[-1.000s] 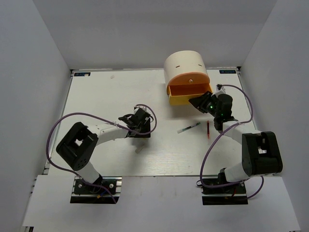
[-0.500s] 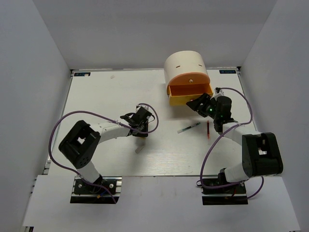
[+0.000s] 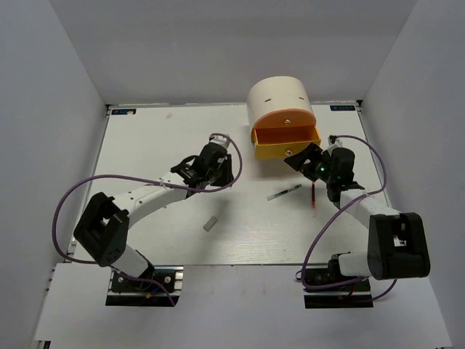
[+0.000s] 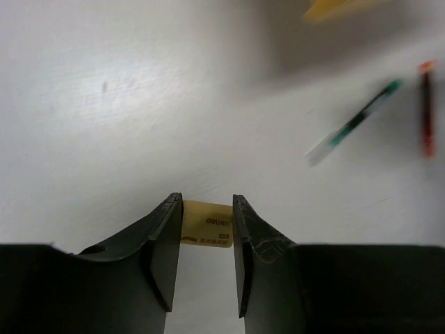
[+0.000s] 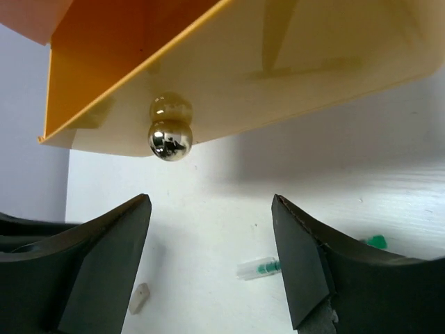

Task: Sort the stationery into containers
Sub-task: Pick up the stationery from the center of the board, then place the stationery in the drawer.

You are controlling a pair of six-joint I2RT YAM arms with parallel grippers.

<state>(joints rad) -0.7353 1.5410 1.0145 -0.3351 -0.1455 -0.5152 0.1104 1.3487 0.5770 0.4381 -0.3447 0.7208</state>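
Left wrist view: shows the left claw [image 4: 207,209] clenched on a beige eraser [image 4: 206,224], pinched between both fingers over the white table [image 4: 139,104]. Picks out, farther up and to the right, a thin green-and-black pen [image 4: 354,122] and, just beyond it, a red pen [image 4: 426,108], both blurred. Right wrist view: shows the right claw [image 5: 210,205] spread wide, gripping nothing, just below the shiny round knob [image 5: 170,139] on the front of the orange drawer [image 5: 278,62]. Top external view: places that drawer pulled out of the cream desk unit [image 3: 278,94], the right claw just in front of it, the left claw well to its left, and a second eraser [image 3: 211,224] alone nearer the arm bases.
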